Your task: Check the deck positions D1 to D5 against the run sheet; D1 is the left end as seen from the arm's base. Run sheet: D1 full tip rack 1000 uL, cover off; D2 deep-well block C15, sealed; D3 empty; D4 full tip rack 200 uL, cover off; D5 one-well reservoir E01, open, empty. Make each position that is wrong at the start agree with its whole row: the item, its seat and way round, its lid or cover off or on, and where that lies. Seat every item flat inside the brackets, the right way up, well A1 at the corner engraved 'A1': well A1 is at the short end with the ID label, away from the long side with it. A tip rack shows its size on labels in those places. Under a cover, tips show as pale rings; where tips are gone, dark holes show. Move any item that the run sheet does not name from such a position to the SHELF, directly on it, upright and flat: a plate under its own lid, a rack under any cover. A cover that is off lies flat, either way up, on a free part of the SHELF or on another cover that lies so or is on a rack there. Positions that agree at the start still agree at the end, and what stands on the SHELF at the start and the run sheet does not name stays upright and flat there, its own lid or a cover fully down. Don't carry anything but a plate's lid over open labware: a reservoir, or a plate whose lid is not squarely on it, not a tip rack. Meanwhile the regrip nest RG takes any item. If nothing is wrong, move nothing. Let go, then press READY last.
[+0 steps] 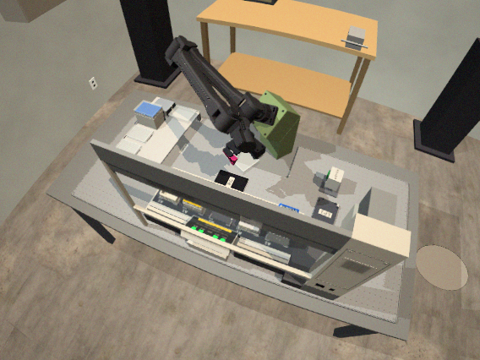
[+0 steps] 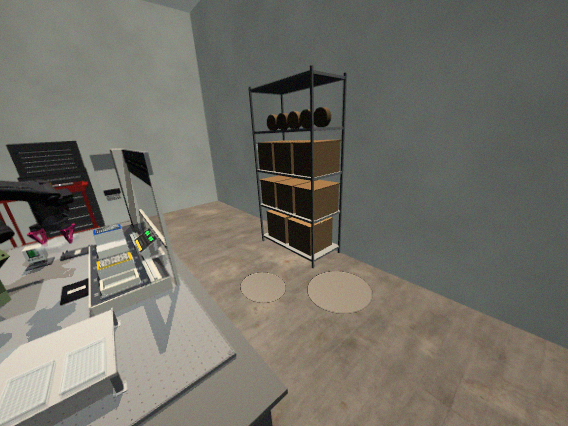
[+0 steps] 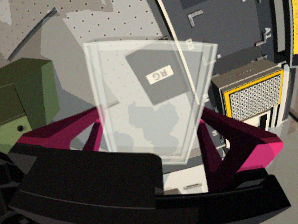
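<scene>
Seen from wrist cam: magenta jaws clenched wide on a clear cover (image 3: 149,99), held above the desk (image 3: 100,3), w/ a black label plate (image 3: 160,75) showing through it. To the right, a yellow-edged tip rack (image 3: 256,96) in the deck, beside the bracket marked D3. Green arm base (image 3: 23,99) at left.

From above: grey perforated desk (image 1: 372,177) carrying arm (image 1: 211,90), clear cover tilted at its tip (image 1: 247,161), close to a black plate (image 1: 231,181) by the deck's rear wall (image 1: 220,190). White shelf slab (image 1: 162,141) at far-left corner w/ a blue-topped box (image 1: 149,114) & flat covers. Small grey block w/ green button (image 1: 331,179) right of centre; cream-topped cabinet (image 1: 382,238) at desk's right end.

Beyond: wood-look floor (image 1: 84,304), pale round mats (image 2: 339,291), wooden two-level bench (image 1: 287,25), black pillars (image 1: 148,38), grey walls. Wire rack (image 2: 311,165) w/ brown boxes & rolls vs. far wall.
</scene>
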Controlling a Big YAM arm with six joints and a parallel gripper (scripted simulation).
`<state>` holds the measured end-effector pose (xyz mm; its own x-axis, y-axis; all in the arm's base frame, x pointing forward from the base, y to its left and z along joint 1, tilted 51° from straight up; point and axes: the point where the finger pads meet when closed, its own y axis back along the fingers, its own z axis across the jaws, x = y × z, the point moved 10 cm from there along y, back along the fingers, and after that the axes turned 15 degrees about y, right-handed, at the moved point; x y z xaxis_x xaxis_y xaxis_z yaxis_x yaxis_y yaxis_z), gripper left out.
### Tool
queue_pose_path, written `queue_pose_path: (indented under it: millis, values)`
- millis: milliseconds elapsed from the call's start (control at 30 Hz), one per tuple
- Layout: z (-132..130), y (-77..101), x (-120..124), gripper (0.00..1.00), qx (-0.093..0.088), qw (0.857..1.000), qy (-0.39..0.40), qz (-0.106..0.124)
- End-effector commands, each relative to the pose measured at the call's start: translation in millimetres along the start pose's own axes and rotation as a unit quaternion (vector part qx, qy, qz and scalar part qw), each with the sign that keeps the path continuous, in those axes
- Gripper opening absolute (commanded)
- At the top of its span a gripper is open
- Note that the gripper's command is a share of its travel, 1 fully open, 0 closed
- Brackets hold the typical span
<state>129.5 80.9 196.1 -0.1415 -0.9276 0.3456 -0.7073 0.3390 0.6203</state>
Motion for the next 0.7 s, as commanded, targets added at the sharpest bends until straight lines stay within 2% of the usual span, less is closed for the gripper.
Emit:
queue_pose_path:
  millis: [0, 267, 533, 567, 667]
  values:
    - [-1.5, -0.2, 13.0, 0.00, -0.006, 1.000, 0.014, 0.002]
    - [-18.0, 4.6, 51.8, 0.00, 0.009, 1.000, -0.001, -0.005]
    - [-18.2, 3.4, 50.4, 0.00, 0.004, 1.000, 0.004, -0.003]
    - [-31.7, 8.8, 51.2, 0.00, 0.011, 1.000, 0.007, -0.005]
    - [-29.5, 7.3, 50.6, 0.00, 0.009, 0.999, 0.039, -0.004]
